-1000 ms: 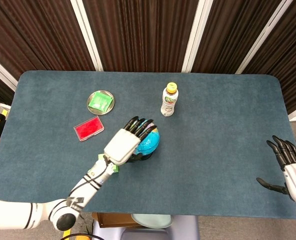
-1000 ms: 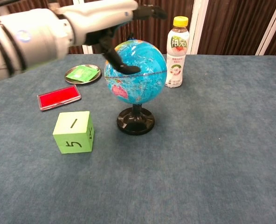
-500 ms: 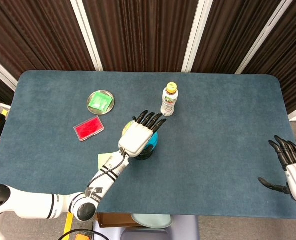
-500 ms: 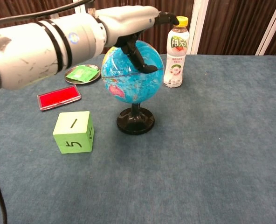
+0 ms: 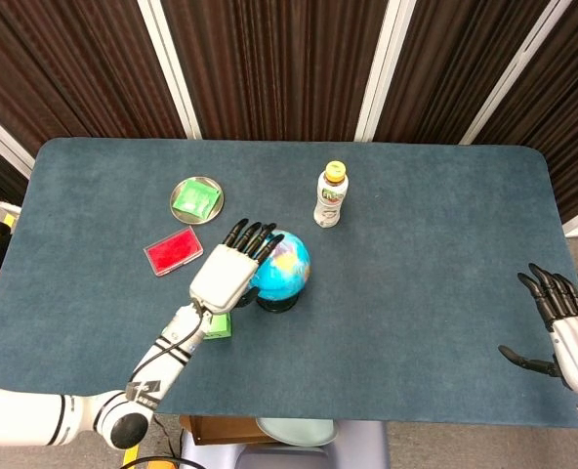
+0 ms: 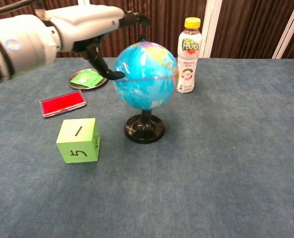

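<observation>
From the head view, your left robot hand (image 5: 227, 275) hovers spread, holding nothing, just left of the small blue globe on a black stand (image 5: 280, 266) mid-tabletop; your right robot hand (image 5: 562, 327), also spread, sits well apart at the right edge.

From the chest view, the globe (image 6: 146, 75) stands upright, and the green cube (image 6: 78, 140) reads "1" and "5".
</observation>
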Robot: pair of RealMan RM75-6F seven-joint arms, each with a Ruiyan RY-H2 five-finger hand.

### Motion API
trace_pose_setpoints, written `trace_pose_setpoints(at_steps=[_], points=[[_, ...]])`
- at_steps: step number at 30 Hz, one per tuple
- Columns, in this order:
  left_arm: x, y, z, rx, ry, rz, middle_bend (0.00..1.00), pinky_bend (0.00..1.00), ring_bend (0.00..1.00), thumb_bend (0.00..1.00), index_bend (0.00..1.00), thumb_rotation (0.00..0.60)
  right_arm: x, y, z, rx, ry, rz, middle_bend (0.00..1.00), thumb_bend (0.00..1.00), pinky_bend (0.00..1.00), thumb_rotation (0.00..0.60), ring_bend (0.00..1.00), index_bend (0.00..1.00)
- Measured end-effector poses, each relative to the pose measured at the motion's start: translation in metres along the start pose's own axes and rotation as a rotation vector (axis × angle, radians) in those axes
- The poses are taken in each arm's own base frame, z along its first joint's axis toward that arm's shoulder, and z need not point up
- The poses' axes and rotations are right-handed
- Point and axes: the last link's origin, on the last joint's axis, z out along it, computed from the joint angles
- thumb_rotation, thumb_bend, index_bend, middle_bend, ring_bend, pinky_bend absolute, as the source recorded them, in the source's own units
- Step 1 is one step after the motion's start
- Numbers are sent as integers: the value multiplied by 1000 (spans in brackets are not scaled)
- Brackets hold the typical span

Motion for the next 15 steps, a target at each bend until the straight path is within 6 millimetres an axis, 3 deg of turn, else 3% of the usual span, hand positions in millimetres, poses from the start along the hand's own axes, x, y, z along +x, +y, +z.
trace_pose_setpoints(at_steps=[9, 15], points=[[8, -14, -25, -3, 29, -37, 0, 0, 0, 303, 0, 600, 1, -4, 2, 16, 0, -4, 32, 0, 0, 600, 0, 0], [15, -48, -47, 88, 82, -100, 0, 0, 0, 304, 0, 600, 8, 1, 3, 8, 4, -25, 32, 0, 0, 600, 0, 0]])
